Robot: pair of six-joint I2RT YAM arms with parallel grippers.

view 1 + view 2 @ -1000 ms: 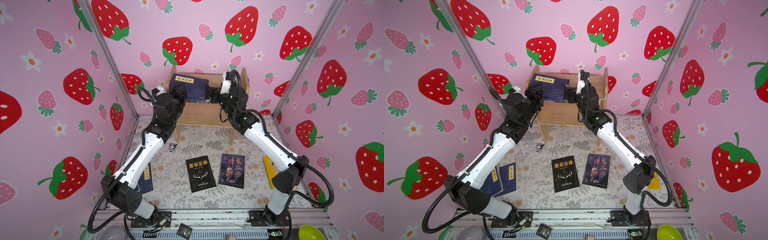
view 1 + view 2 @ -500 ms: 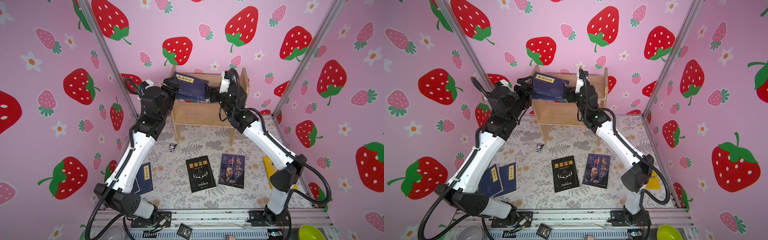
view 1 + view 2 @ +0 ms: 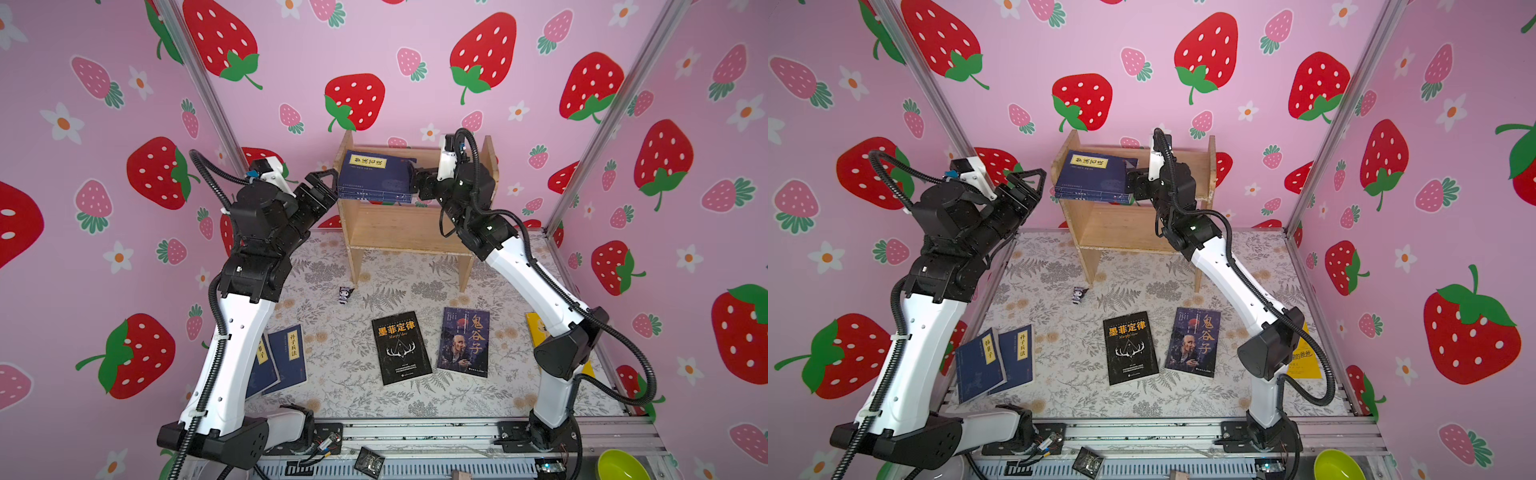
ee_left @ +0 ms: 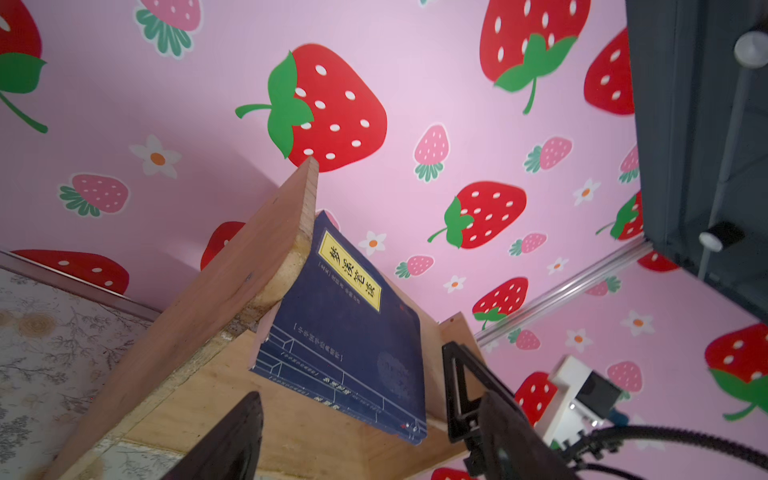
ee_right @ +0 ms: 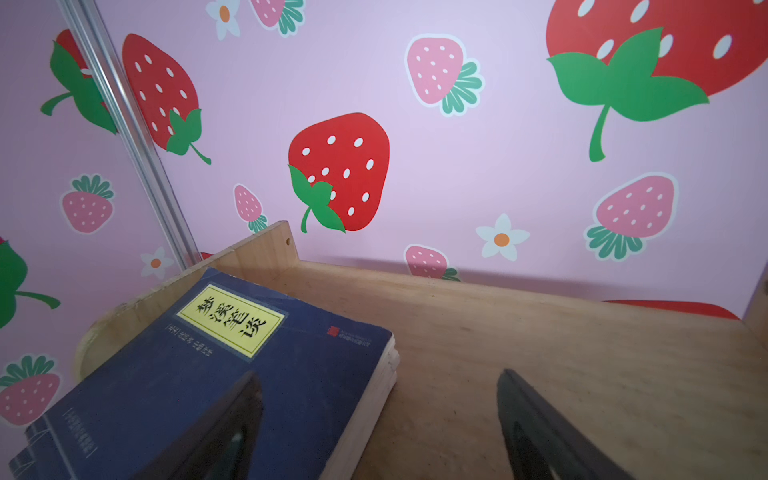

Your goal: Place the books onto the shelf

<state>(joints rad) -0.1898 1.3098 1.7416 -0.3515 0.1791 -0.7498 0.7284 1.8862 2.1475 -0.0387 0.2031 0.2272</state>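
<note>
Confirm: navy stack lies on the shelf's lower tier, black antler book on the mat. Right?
Wrong tier: the navy stack lies on the shelf's upper tier, seen in both top views. The black antler book on the mat is correct.

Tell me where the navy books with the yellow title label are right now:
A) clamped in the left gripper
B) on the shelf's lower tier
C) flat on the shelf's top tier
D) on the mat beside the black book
C: in both top views the navy books lie flat on the top tier of the shelf, at its left end.

Lab booth: strawberry walls point(image 3: 374, 41), aluminium frame point(image 3: 415, 432)
</note>
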